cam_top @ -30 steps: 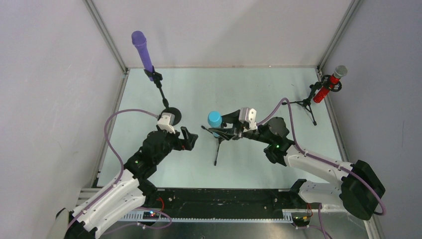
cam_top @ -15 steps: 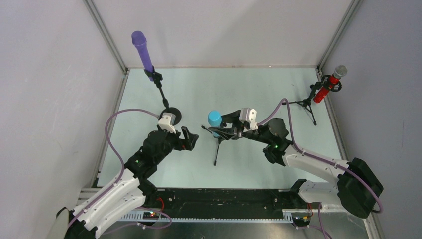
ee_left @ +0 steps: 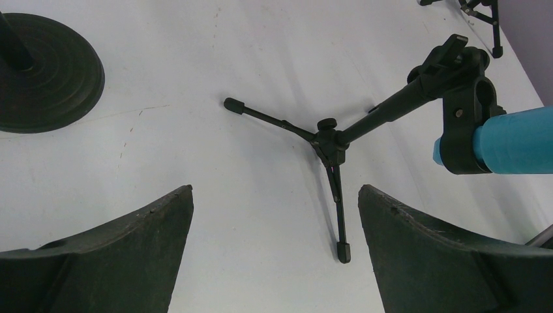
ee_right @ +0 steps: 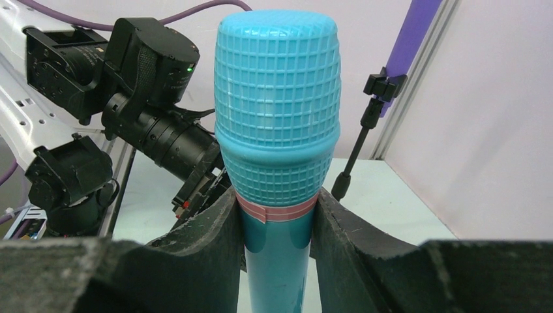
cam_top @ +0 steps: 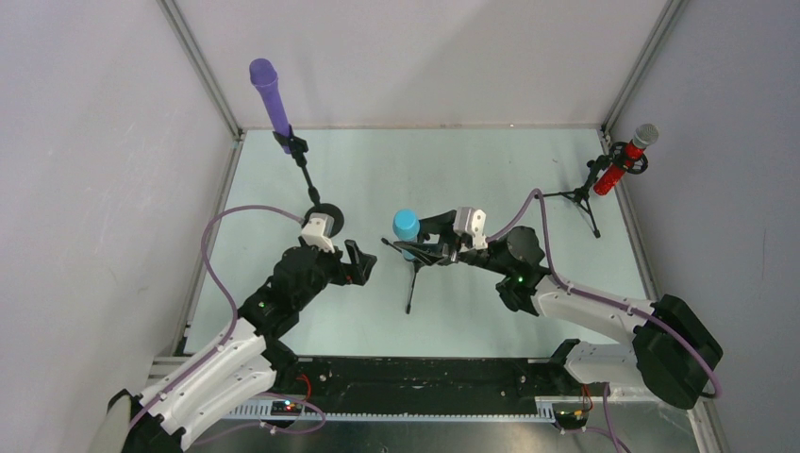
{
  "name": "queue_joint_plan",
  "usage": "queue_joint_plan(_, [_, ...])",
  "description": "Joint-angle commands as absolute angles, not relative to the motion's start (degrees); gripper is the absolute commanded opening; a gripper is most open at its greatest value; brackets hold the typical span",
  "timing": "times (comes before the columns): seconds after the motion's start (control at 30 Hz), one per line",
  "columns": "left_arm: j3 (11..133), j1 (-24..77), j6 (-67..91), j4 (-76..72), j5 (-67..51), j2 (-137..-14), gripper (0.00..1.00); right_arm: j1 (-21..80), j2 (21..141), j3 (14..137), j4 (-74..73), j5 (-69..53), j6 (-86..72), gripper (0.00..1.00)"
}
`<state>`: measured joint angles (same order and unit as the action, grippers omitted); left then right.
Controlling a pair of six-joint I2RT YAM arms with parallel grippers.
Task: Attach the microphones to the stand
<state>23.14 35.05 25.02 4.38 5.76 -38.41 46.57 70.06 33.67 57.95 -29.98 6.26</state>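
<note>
Done: purple microphone (cam_top: 269, 94) clipped at the worktop's (cam_top: 472, 170) far left corner, red microphone (cam_top: 625, 160) at its far right edge. Teal microphone (ee_right: 277, 117), mid-worktop, sits in the tripod stand's (ee_left: 329, 140) clip (ee_left: 464, 124), with the right gripper (ee_right: 274, 218) clamped on it. Left gripper (ee_left: 276, 241) hangs wide open near the tripod's legs. Likely left: release only, and the bare worktop around gives room to withdraw.

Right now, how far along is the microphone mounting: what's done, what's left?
Done: the purple microphone sits clipped on the round-base stand, the red microphone on the far tripod stand. In hand: the right gripper is shut on the teal microphone, whose handle is through the clip of the middle tripod stand. The left gripper hangs open and empty. Left: the right gripper letting go.
</note>
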Motion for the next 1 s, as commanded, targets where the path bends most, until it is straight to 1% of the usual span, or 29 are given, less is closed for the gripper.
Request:
queue_joint_plan(0.0, [23.9, 34.6, 24.5, 2.0, 5.6, -38.4, 1.00, 46.1, 74.3, 28.6, 50.0, -26.3, 8.7, 0.00])
queue_joint_plan(0.27, [24.0, 34.6, 24.6, 2.0, 5.5, -38.2, 1.00, 46.3, 77.4, 27.0, 52.6, -24.8, 8.2, 0.00])
queue_joint_plan(0.53, [23.9, 34.6, 24.7, 2.0, 5.4, -37.8, 1.00, 46.7, 76.9, 27.0, 52.2, -23.3, 8.2, 0.00])
queue_joint_plan(0.6, [23.8, 34.6, 24.8, 2.0, 5.4, -37.6, 1.00, 46.7, 76.1, 27.0, 52.3, -23.5, 7.9, 0.07])
queue_joint_plan(0.67, [23.7, 34.6, 24.6, 2.0, 5.2, -37.5, 1.00, 46.7, 75.1, 27.1, 52.8, -23.7, 7.4, 0.26])
queue_joint_plan(0.7, [23.7, 34.6, 24.4, 1.9, 5.1, -37.4, 1.00, 46.7, 74.8, 27.1, 52.9, -23.6, 6.7, 0.48])
queue_joint_plan(0.73, [23.8, 34.6, 24.1, 1.7, 5.0, -37.4, 1.00, 46.7, 74.1, 27.1, 53.0, -23.4, 6.1, 0.56])
queue_joint_plan(0.77, [23.8, 34.6, 24.1, 1.8, 5.0, -37.4, 1.00, 46.6, 73.2, 27.3, 52.9, -23.0, 5.1, 0.69])
queue_joint_plan(0.8, [23.8, 34.6, 23.9, 1.6, 5.0, -37.3, 1.00, 46.6, 72.7, 27.4, 52.8, -22.8, 4.7, 0.78])
queue_joint_plan(0.83, [23.8, 34.6, 23.9, 1.5, 4.9, -37.2, 1.00, 46.6, 71.8, 27.5, 52.8, -22.6, 4.0, 0.81])
queue_joint_plan(0.87, [23.8, 34.6, 23.8, 1.5, 4.7, -37.3, 1.00, 46.5, 71.3, 27.7, 52.9, -22.6, 3.7, 0.87])
queue_joint_plan(0.93, [23.6, 34.6, 23.7, 1.1, 4.2, -37.3, 1.00, 46.5, 69.8, 27.8, 52.9, -22.8, 3.1, 0.94])
queue_joint_plan(0.97, [23.6, 34.6, 23.5, 1.0, 3.8, -37.3, 1.00, 46.5, 68.9, 27.8, 52.9, -22.8, 2.7, 0.96])
